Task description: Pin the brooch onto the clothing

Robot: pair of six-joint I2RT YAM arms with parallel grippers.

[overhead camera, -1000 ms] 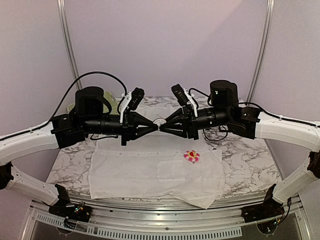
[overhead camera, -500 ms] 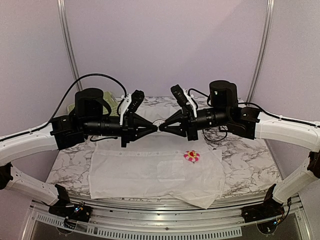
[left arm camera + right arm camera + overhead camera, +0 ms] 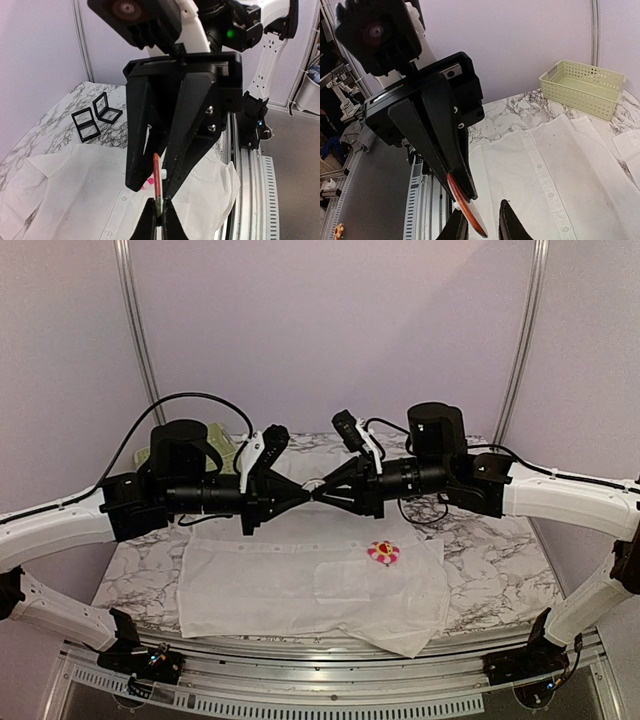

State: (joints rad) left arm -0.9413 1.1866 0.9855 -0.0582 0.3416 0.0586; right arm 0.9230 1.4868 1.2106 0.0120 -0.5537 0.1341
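Note:
The white shirt [image 3: 270, 580] lies flat on the marble table, buttons and pocket up; it also shows in the left wrist view [image 3: 75, 190] and the right wrist view [image 3: 560, 165]. A pink and yellow flower brooch [image 3: 383, 553] rests on it beside the pocket. Both grippers meet tip to tip in the air above the shirt. My left gripper [image 3: 159, 210] is shut on the edge of a thin red-rimmed round brooch [image 3: 157, 180]. My right gripper [image 3: 480, 220] is open, its fingers either side of that brooch [image 3: 467, 207]. A small white stub sticks out of the brooch's back.
A pale green basket [image 3: 582, 87] stands at the back left of the table [image 3: 500, 570]. Two small black stands [image 3: 95, 117] sit at the back right. The aluminium rail runs along the near edge [image 3: 320, 680].
My right gripper has moved left and slightly down, so its fingers now overlap the tips of my left gripper. The left arm has barely moved.

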